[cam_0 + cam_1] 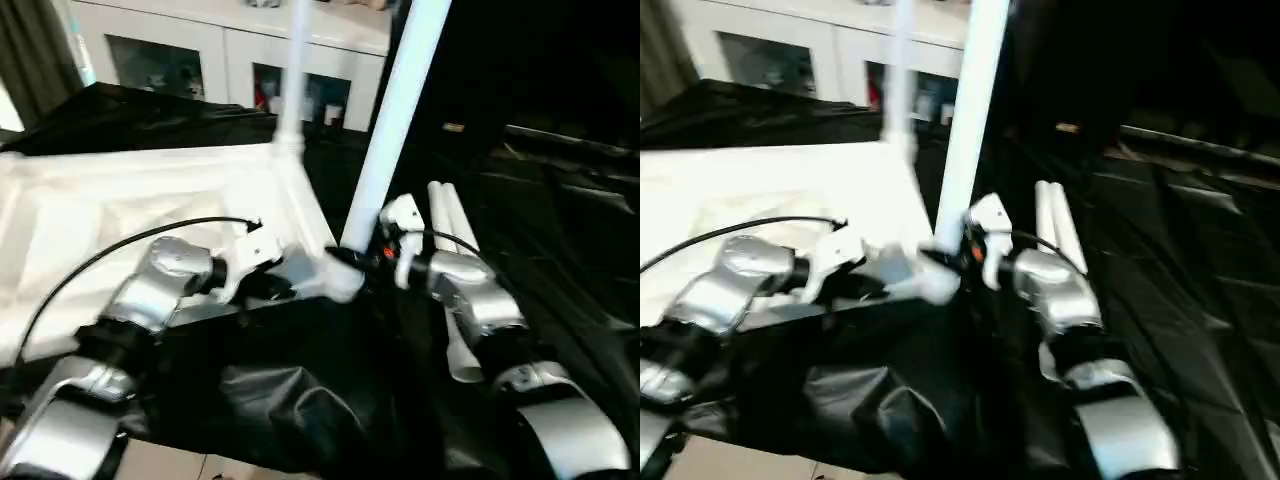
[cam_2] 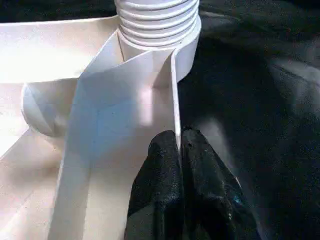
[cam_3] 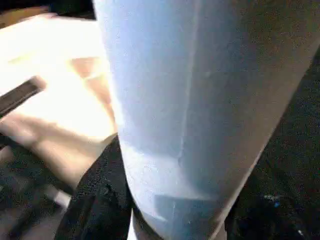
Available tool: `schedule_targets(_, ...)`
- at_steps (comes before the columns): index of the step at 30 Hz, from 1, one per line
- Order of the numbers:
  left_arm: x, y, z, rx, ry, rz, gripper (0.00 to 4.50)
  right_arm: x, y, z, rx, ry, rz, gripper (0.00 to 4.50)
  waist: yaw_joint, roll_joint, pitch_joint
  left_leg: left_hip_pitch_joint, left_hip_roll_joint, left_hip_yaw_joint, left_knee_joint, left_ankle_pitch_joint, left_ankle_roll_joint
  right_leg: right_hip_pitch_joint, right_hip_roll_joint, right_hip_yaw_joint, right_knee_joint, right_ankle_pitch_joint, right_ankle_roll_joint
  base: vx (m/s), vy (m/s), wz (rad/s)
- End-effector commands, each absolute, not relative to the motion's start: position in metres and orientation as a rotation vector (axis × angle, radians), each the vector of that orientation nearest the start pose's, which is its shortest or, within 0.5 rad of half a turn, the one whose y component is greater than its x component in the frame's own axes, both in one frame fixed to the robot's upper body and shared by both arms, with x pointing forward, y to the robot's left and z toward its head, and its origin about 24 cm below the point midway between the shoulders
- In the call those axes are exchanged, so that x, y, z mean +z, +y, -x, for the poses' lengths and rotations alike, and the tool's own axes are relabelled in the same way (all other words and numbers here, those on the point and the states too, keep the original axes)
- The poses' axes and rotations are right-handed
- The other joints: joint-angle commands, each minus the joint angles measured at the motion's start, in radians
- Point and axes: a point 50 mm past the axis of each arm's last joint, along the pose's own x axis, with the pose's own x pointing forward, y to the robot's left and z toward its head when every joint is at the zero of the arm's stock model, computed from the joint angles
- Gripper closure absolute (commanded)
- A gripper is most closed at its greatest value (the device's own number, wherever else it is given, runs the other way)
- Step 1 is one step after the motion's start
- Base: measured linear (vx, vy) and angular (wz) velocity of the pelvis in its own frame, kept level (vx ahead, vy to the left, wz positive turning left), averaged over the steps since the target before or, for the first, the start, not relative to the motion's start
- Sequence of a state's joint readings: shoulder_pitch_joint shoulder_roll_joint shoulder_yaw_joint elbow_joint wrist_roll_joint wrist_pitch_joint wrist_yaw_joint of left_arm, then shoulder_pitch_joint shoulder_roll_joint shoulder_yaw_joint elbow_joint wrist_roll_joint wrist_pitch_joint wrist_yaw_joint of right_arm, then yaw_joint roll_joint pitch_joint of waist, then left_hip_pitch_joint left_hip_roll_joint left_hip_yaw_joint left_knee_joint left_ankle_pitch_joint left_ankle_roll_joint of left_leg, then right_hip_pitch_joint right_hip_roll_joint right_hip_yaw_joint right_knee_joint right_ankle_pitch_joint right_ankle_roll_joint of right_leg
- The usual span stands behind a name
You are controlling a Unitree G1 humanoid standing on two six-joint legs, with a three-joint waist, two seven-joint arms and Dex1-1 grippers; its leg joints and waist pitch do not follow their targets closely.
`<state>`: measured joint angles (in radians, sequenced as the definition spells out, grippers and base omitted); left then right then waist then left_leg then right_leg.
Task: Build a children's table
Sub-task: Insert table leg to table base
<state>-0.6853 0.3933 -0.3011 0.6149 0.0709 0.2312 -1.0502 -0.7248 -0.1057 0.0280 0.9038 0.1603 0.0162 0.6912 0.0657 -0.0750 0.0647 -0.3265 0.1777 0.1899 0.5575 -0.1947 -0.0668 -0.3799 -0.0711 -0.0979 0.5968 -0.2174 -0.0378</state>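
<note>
Table top (image 1: 120,200): one, white plastic, lying underside up across the left half of the head-camera frame on the black-draped counter (image 1: 560,260). Raised ribs cross its underside, and a thin upright rim runs along its edge. Its left part runs off the frame edge.

Legs: four counted.
- One leg (image 1: 293,80) stands upright at the top's far corner, upper centre of the frame, its upper end cut off by the top edge and its outline blurred.
- One leg (image 1: 395,120), a thick white tube, rises tilted from the near right corner of the top to the top edge of the frame. Its lower end is hidden among the grippers.
- Two spare legs (image 1: 448,225) lie side by side on the counter at centre right, their near ends partly hidden behind the right forearm.

Corner socket (image 2: 157,25): one seen close in the left wrist view, round, with a ribbed threaded collar.

Left gripper (image 2: 180,150): jaws pinched closed on the top's thin rim just below that socket.

Right gripper (image 1: 362,258): jaws clamped around the tilted leg near its base, one black finger (image 3: 102,195) visible against the tube.

Background: white cabinet (image 1: 220,50) with glass doors, upper left, contents too blurred to make out.
</note>
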Motion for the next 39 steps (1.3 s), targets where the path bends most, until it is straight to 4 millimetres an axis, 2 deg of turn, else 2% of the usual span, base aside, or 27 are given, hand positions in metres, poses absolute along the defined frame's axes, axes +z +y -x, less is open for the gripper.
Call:
schedule_targets(1, 0.084, 0.119, -0.349, -1.09, 0.432, -0.486, 4.5, -0.012, -0.119, -0.335, 0.506, 0.577, -0.112, 2.61, 0.0, 0.027, -0.037, 0.002, 0.076, -0.04, -0.082, -0.291, -0.035, 0.022, -0.108, 0.081, -0.088, -0.352, -0.17, 0.0, 0.0, 0.0)
schedule_targets(2, 0.082, 0.112, -0.352, -1.04, 0.441, -0.459, 4.5, -0.013, -0.115, -0.337, 0.455, 0.587, -0.127, 2.61, -0.001, 0.029, -0.036, 0.006, 0.074, -0.036, -0.079, -0.291, -0.039, 0.019, -0.105, 0.081, -0.089, -0.337, -0.178, 0.0, 0.0, 0.0)
schedule_targets(5, 0.074, 0.091, -0.355, -0.954, 0.451, -0.416, 4.5, -0.013, -0.1, -0.339, 0.353, 0.602, -0.162, 2.61, 0.002, 0.029, -0.04, 0.006, 0.073, -0.036, -0.075, -0.293, -0.032, 0.022, -0.109, 0.08, -0.092, -0.342, -0.178, 0.0, 0.0, 0.0)
schedule_targets(6, 0.071, 0.085, -0.355, -0.946, 0.453, -0.421, 4.5, -0.013, -0.095, -0.339, 0.344, 0.604, -0.161, 2.61, 0.002, 0.031, -0.041, 0.005, 0.071, -0.035, -0.075, -0.289, -0.029, 0.021, -0.107, 0.08, -0.092, -0.334, -0.176, 0.0, 0.0, 0.0)
schedule_targets(8, 0.066, 0.076, -0.354, -0.925, 0.459, -0.417, 4.5, -0.012, -0.084, -0.339, 0.339, 0.603, -0.155, 2.61, 0.005, 0.028, -0.043, 0.007, 0.071, -0.032, -0.074, -0.281, -0.024, 0.02, -0.103, 0.08, -0.089, -0.286, -0.176, 0.0, 0.0, 0.0)
schedule_targets(10, 0.064, 0.072, -0.355, -0.906, 0.461, -0.403, 4.5, -0.011, -0.077, -0.338, 0.343, 0.605, -0.144, 2.61, 0.009, 0.029, -0.047, 0.003, 0.07, -0.031, -0.073, -0.259, -0.016, 0.026, -0.103, 0.08, -0.084, -0.245, -0.178, 0.0, 0.0, 0.0)
schedule_targets(11, 0.064, 0.072, -0.355, -0.906, 0.461, -0.403, 4.5, -0.011, -0.077, -0.338, 0.343, 0.605, -0.144, 2.61, 0.012, 0.028, -0.047, 0.002, 0.07, -0.03, -0.073, -0.243, -0.009, 0.027, -0.102, 0.08, -0.082, -0.217, -0.179, 0.0, 0.0, 0.0)
schedule_targets(13, 0.064, 0.071, -0.356, -0.898, 0.465, -0.402, 4.5, -0.011, -0.072, -0.338, 0.338, 0.612, -0.142, 2.61, 0.014, 0.028, -0.047, 0.0, 0.069, -0.029, -0.074, -0.243, -0.002, 0.028, -0.103, 0.079, -0.083, -0.226, -0.175, 0.0, 0.0, 0.0)
schedule_targets(17, 0.065, 0.072, -0.358, -0.883, 0.468, -0.406, 4.5, -0.012, -0.07, -0.337, 0.324, 0.616, -0.137, 2.61, 0.017, 0.027, -0.044, 0.002, 0.072, -0.035, -0.079, -0.293, -0.013, 0.024, -0.106, 0.078, -0.096, -0.354, -0.135, 0.0, 0.0, 0.0)
schedule_targets(19, 0.065, 0.073, -0.358, -0.871, 0.47, -0.406, 4.5, -0.012, -0.069, -0.337, 0.31, 0.62, -0.139, 2.61, 0.017, 0.029, -0.046, 0.004, 0.073, -0.037, -0.08, -0.301, -0.018, 0.022, -0.107, 0.079, -0.096, -0.358, -0.13, 0.0, 0.0, 0.0)
schedule_targets(29, 0.064, 0.077, -0.358, -0.875, 0.475, -0.407, 4.5, -0.009, -0.063, -0.339, 0.322, 0.619, -0.184, 2.61, 0.014, 0.028, -0.042, 0.002, 0.072, -0.038, -0.084, -0.325, -0.019, 0.018, -0.106, 0.079, -0.101, -0.38, -0.116, 0.0, 0.0, 0.0)
schedule_targets(38, 0.064, 0.082, -0.359, -0.876, 0.478, -0.412, 4.5, -0.008, -0.061, -0.339, 0.354, 0.606, -0.147, 2.61, 0.014, 0.03, -0.04, 0.003, 0.073, -0.04, -0.086, -0.35, -0.023, 0.014, -0.108, 0.08, -0.106, -0.415, -0.106, 0.0, 0.0, 0.0)
schedule_targets(39, 0.065, 0.082, -0.359, -0.875, 0.478, -0.415, 4.5, -0.007, -0.06, -0.339, 0.361, 0.604, -0.157, 2.26, 0.014, 0.029, -0.041, 0.003, 0.073, -0.039, -0.086, -0.35, -0.023, 0.014, -0.108, 0.08, -0.106, -0.417, -0.105, 0.0, 0.0, 0.0)
